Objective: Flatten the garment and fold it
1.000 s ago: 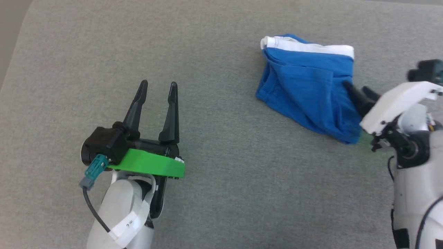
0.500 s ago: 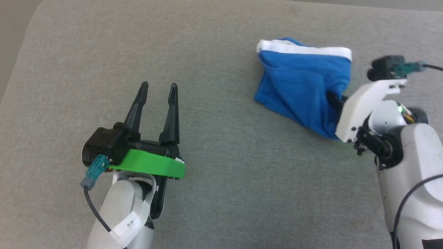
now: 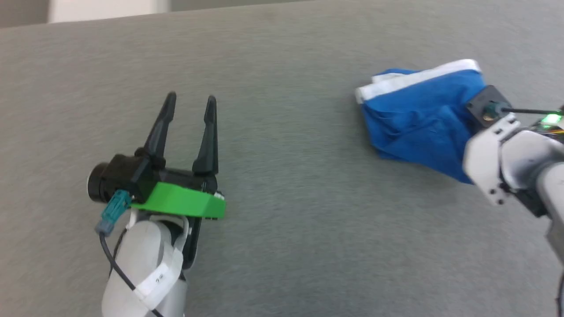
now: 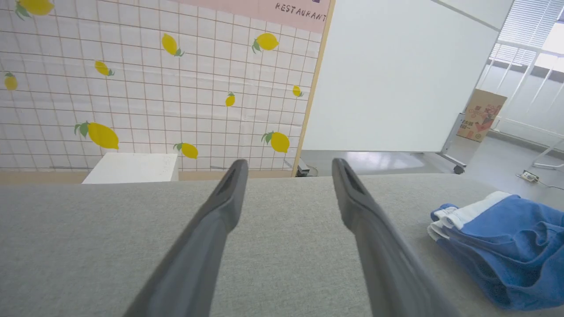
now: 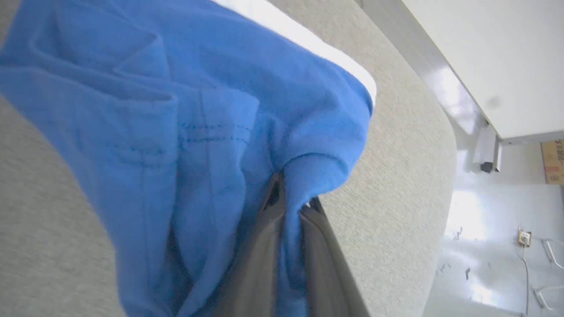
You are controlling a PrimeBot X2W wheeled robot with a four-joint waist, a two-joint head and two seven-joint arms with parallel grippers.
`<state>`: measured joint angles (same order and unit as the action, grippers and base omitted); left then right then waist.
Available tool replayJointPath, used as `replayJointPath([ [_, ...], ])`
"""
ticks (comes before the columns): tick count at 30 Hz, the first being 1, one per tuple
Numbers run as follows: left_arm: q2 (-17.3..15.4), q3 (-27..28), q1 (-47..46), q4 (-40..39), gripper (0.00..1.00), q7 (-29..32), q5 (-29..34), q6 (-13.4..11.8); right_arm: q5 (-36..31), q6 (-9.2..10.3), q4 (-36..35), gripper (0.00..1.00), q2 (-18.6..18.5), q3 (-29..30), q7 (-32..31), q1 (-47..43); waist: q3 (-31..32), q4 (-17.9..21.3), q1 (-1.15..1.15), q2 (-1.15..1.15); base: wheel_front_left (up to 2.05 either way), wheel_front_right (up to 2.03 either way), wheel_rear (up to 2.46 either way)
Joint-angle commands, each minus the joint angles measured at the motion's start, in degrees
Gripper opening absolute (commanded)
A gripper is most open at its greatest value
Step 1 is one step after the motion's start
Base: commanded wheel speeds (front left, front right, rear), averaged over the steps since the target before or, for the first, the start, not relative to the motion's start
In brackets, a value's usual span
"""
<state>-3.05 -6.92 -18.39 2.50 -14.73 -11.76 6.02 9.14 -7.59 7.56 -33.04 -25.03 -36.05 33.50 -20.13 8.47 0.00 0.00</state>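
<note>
Head view gives us our left gripper [image 3: 187,102], two long dark fingers on a green plastic mount [image 3: 178,203], held over the grey woven tabletop [image 3: 291,211]. Its jaws are spread wide with nothing between them. Well off to the right of those jaws lie the bright blue soft fabric shorts [image 3: 418,119], bunched into a rumpled heap, with a broad white band [image 3: 423,75] running along the edge farthest from us. Our right arm's pale wrist covers the near right corner of the heap, so from the head we cannot see those fingers.

Right wrist view settles it: the right gripper [image 5: 294,193] has its jaws drawn almost together on a fold of the blue cloth, pinched between the fingertips. The cloth humps up over the tips and drapes down between the fingers and to their left. Beyond the tips the white band marks the far edge of the shorts, and to the right of the jaws runs bare grey tabletop up to its rounded corner. Whether the low edge of the cloth is clear of the table we cannot tell.

Left wrist view shows the shorts resting on the table to the right of the open jaws, white band turned toward them. Past the fingertips stand a white-tiled wall printed with yellow lemons [image 4: 132,88], a white box [image 4: 132,167] and a plain white panel [image 4: 396,79].
</note>
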Motion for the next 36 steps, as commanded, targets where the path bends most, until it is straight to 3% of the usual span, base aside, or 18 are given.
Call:
replayJointPath([
  [1, -0.3, -0.1, -1.5, -0.2, 1.00, -0.3, 0.8, 0.4, -0.9, 0.10, 0.6, 0.00, -1.4, -0.1, 1.0, 0.8, -2.9, 8.0, 0.00, 0.00, 0.00, 0.00, 0.00],
  [7, -1.9, -0.9, -3.6, -0.5, 1.00, -0.3, 2.4, 0.9, -4.3, 0.10, 6.0, 0.00, -4.7, 4.3, 5.1, 0.8, -7.0, 12.8, 0.00, 0.00, 0.00, 0.00, 0.00],
  [12, -3.8, -1.5, -5.2, -0.9, 1.00, -0.3, 3.2, 1.0, -6.9, 0.10, 12.4, 0.00, -4.3, 10.2, 9.6, 1.6, -10.2, 14.5, 0.00, 0.00, 0.00, 0.00, 0.00],
  [19, -5.4, -2.5, -7.1, -1.6, 1.00, 0.9, 3.8, 1.1, -12.3, 0.10, 22.1, 0.00, -0.9, 19.7, 16.8, 4.7, -13.6, 13.9, 0.00, 0.00, 0.00, 0.00, 0.00],
  [28, -6.5, -3.1, -7.8, -3.4, 1.00, 2.2, 3.9, 0.9, -20.5, 0.10, 30.0, 0.00, 1.5, 27.7, 22.5, 9.9, -15.2, 11.9, 0.00, 0.00, 0.00, 0.00, 0.00],
  [29, -6.4, -3.2, -7.7, -3.3, 1.00, 2.1, 3.8, 0.9, -21.3, 0.10, 30.6, 0.16, 1.9, 28.8, 23.1, 10.2, -14.9, 11.7, 0.00, 0.00, 0.00, 0.00, 0.00],
  [30, -6.3, -3.3, -7.6, -3.0, 1.00, 2.0, 3.7, 0.8, -22.2, 0.10, 31.1, 1.00, 2.2, 29.9, 23.6, 10.2, -14.5, 11.3, 0.00, 0.00, 0.00, 0.00, 0.00],
  [36, -4.6, -4.0, -6.5, -0.6, 1.00, 0.8, 2.4, 0.6, -24.9, 0.10, 33.6, 1.00, 3.4, 35.5, 25.4, 8.6, -9.9, 9.1, 0.00, 0.00, 0.00, 0.00, 0.00],
])
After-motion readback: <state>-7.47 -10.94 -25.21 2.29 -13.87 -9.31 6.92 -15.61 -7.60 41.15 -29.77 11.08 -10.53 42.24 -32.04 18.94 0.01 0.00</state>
